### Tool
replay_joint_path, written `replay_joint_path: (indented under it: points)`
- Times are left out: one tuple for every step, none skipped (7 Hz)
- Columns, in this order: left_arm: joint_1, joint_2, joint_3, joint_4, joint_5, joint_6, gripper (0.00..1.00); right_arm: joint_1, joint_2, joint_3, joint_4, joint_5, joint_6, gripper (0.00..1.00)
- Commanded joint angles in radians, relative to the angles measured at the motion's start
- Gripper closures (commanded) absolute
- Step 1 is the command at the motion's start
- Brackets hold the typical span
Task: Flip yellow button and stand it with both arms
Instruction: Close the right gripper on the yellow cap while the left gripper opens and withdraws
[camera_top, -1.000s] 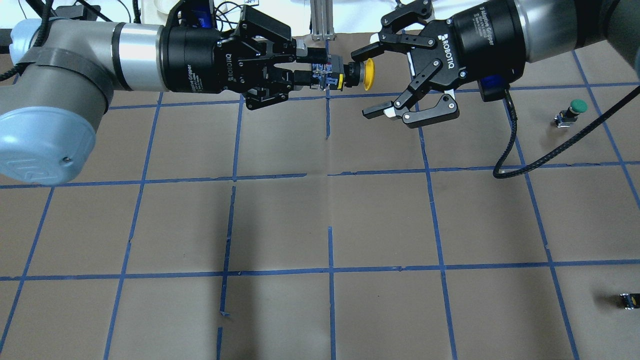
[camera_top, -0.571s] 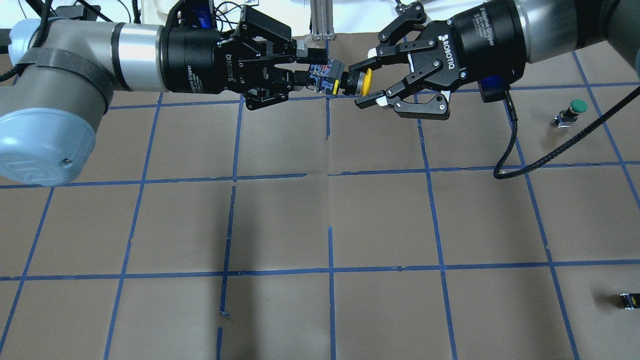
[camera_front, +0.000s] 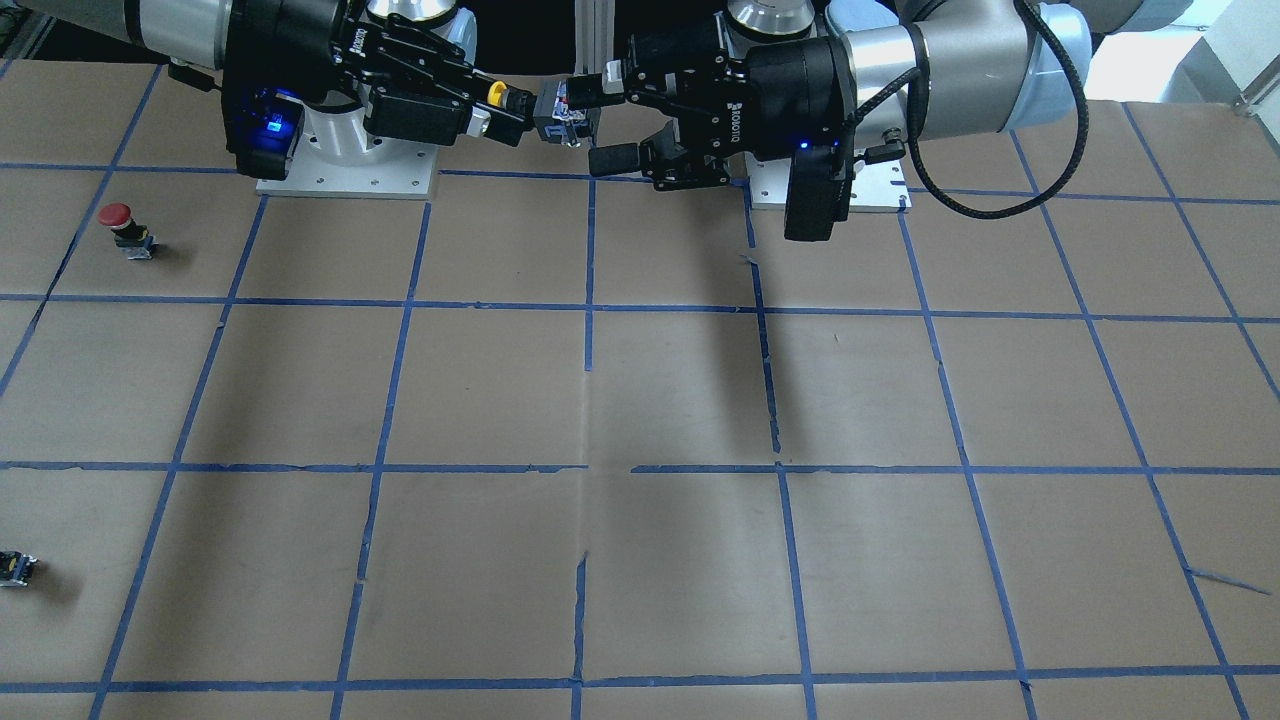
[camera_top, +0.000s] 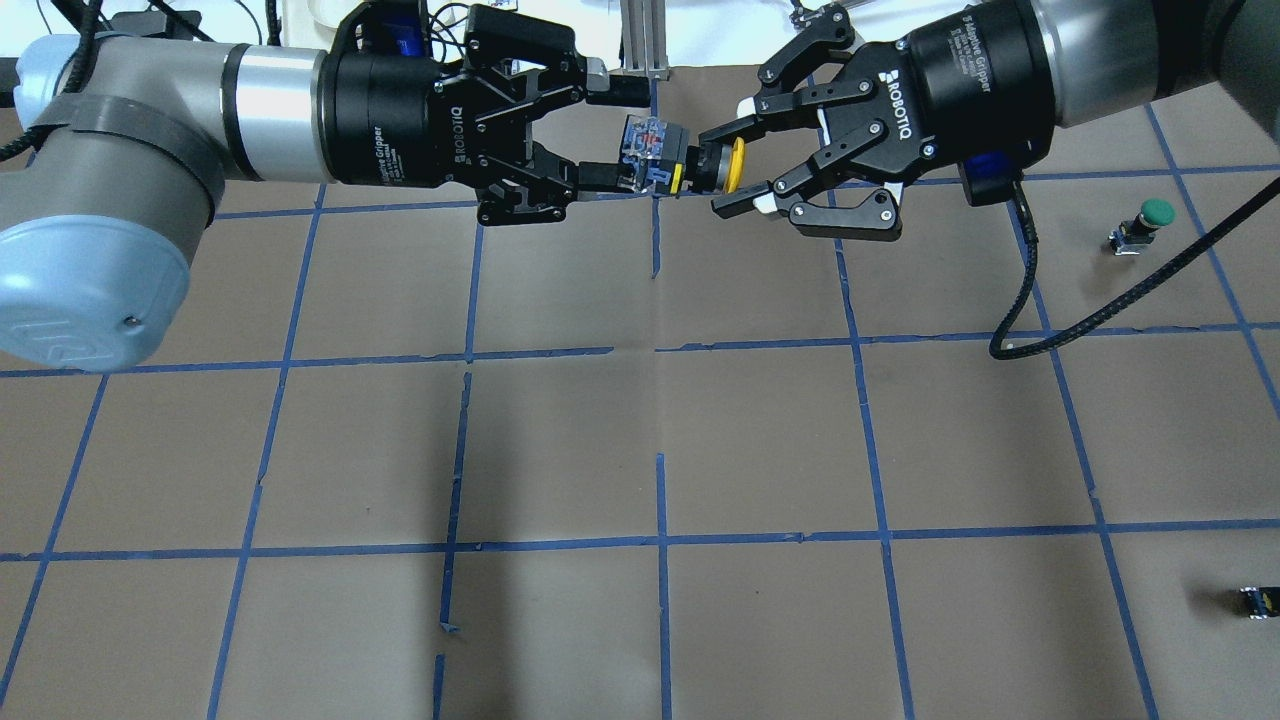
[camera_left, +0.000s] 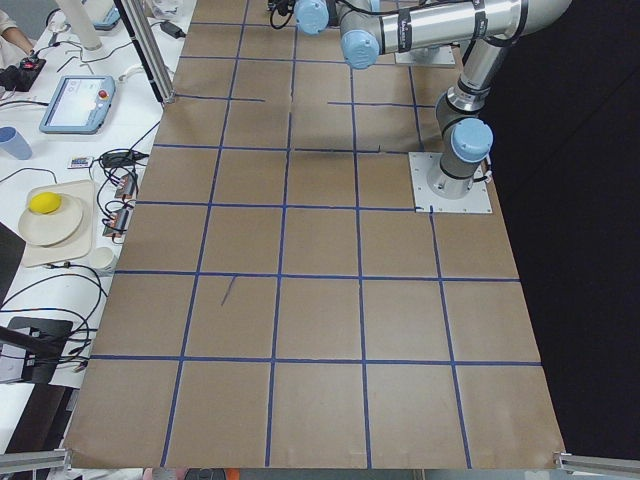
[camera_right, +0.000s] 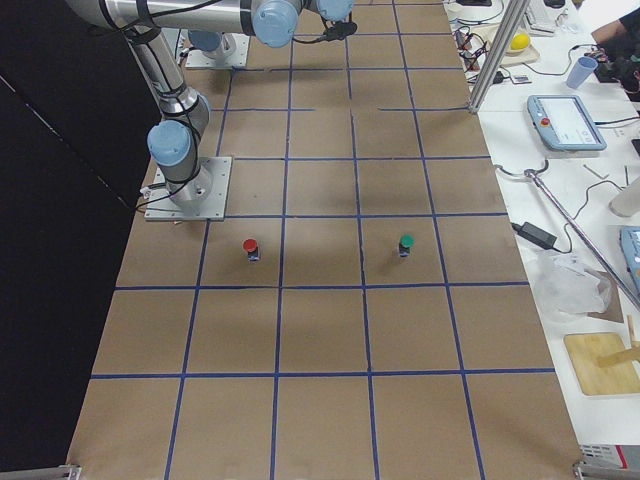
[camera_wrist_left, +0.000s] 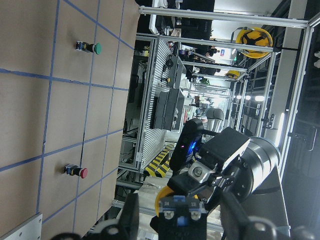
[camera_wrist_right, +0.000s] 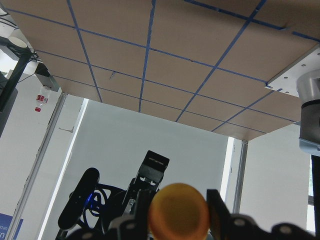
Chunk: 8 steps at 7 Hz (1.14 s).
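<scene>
The yellow button (camera_top: 665, 165) hangs sideways in the air over the far middle of the table, with its yellow cap (camera_top: 736, 163) toward my right arm and its grey contact base toward my left arm. My right gripper (camera_top: 718, 170) is shut on the black body just behind the cap. My left gripper (camera_top: 620, 138) is open, its fingers spread above and below the base. In the front view the right gripper (camera_front: 500, 105) holds the button (camera_front: 555, 108) and the left gripper (camera_front: 602, 118) is open. The right wrist view shows the cap (camera_wrist_right: 179, 210) between the fingers.
A green-capped button (camera_top: 1150, 220) stands at the right of the table and a red-capped one (camera_front: 120, 225) nearer the robot's base. The red-capped one's base shows at the near right edge of the top view. A black cable (camera_top: 1040, 320) hangs under the right wrist.
The right gripper moved in and shut on the button's cap end. The left gripper, shut on the base before, has now opened its jaws off it.
</scene>
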Motion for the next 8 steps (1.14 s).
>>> replay_joint_path:
  points:
    - [-0.002, -0.002, 0.007, 0.001, 0.009, -0.007, 0.0, -0.027, 0.004, -0.002, -0.022, -0.014, -0.003, 0.92]
    - [0.0, -0.007, 0.011, 0.024, 0.09, -0.001, 0.0, -0.087, 0.009, 0.0, -0.063, -0.061, -0.024, 0.92]
    - [-0.002, -0.019, 0.023, 0.059, 0.182, -0.013, 0.0, -0.142, 0.013, 0.0, -0.148, -0.157, -0.04, 0.92]
    - [-0.003, -0.024, 0.04, 0.067, 0.279, -0.014, 0.0, -0.162, 0.036, -0.002, -0.166, -0.234, -0.105, 0.93]
    - [-0.012, -0.025, 0.071, 0.069, 0.425, -0.01, 0.01, -0.182, 0.048, -0.002, -0.163, -0.375, -0.282, 0.93]
    - [-0.03, -0.039, 0.114, 0.064, 0.574, -0.011, 0.01, -0.201, 0.062, -0.002, -0.163, -0.542, -0.457, 0.93]
    - [-0.044, -0.053, 0.166, 0.046, 0.787, -0.013, 0.01, -0.206, 0.075, 0.0, -0.169, -0.679, -0.621, 0.94]
    - [-0.057, -0.065, 0.213, 0.0, 0.954, -0.011, 0.01, -0.206, 0.096, 0.001, -0.178, -0.81, -0.773, 0.95]
